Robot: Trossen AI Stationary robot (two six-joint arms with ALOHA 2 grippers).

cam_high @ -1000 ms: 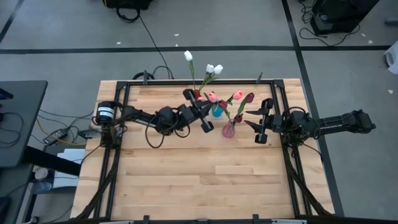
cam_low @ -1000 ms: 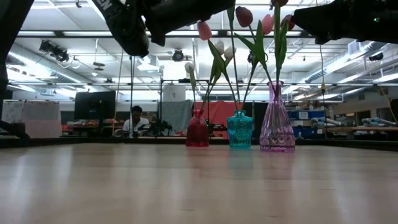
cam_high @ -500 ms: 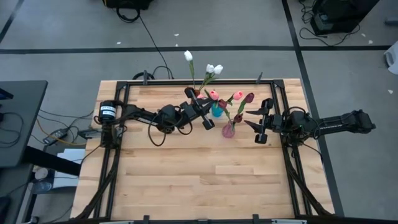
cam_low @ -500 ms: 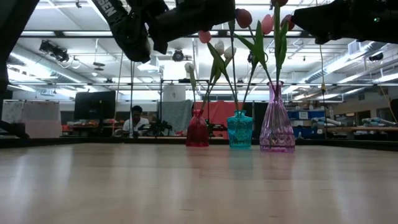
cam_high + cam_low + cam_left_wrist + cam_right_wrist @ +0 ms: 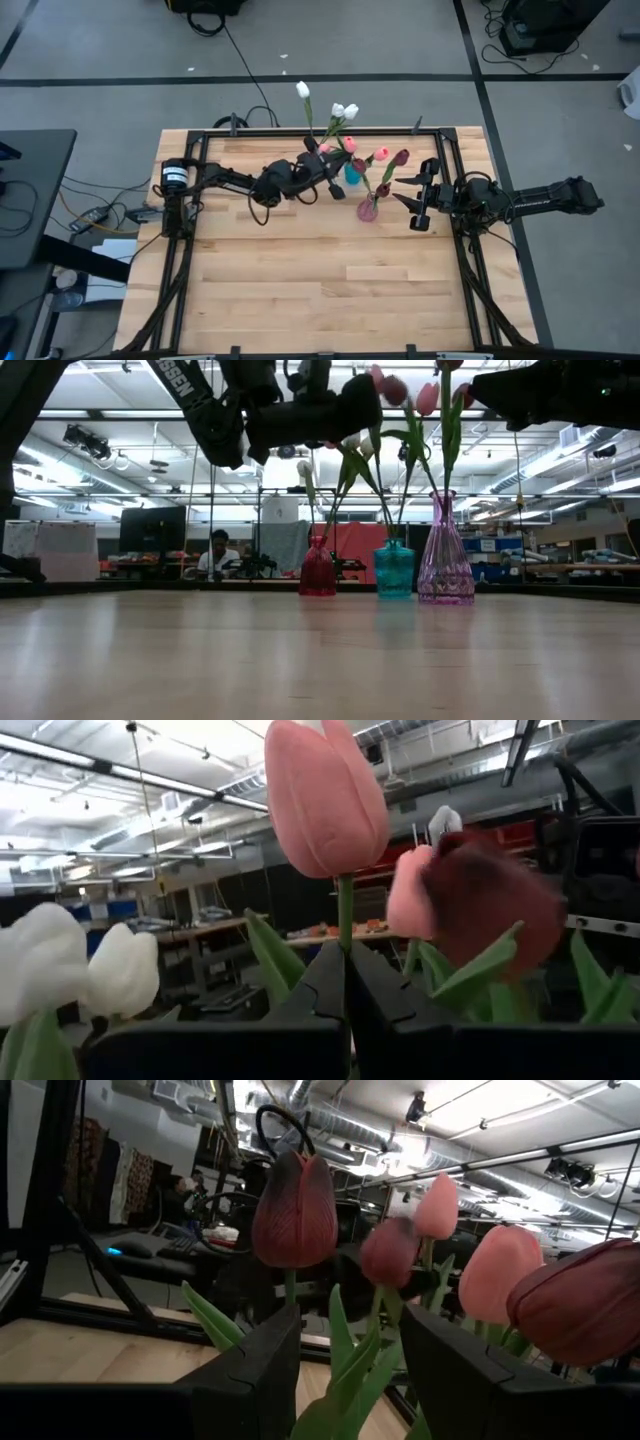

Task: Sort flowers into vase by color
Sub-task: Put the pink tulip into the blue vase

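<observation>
Three vases stand near the table's far edge: a red one [image 5: 317, 568] with white tulips [image 5: 345, 110], a teal one [image 5: 394, 570] and a purple one [image 5: 445, 555] with pink and maroon tulips. My left gripper [image 5: 345, 960] hangs above and left of the teal vase [image 5: 352, 172], shut on a pink tulip [image 5: 325, 795]. That tulip's stem slants down toward the teal vase. My right gripper [image 5: 350, 1355] waits open, right of the purple vase [image 5: 367, 208]. My left gripper pinches the pink tulip's thin green stem [image 5: 345, 925] between its two fingers, a short way below the head. The fingers come from the table's left, slanting a little upward, and lie across the stem. The head stands upright above the fingertips [image 5: 375, 990].
A black frame [image 5: 200, 160] runs along the table's edges. The near half of the wooden table [image 5: 320, 290] bears nothing. A person [image 5: 218, 552] sits in the room beyond the far edge.
My left gripper, still shut on the pink tulip, has gone toward the far edge and the right, sinking a little and tipping. The teal vase has slid slightly to the right.
</observation>
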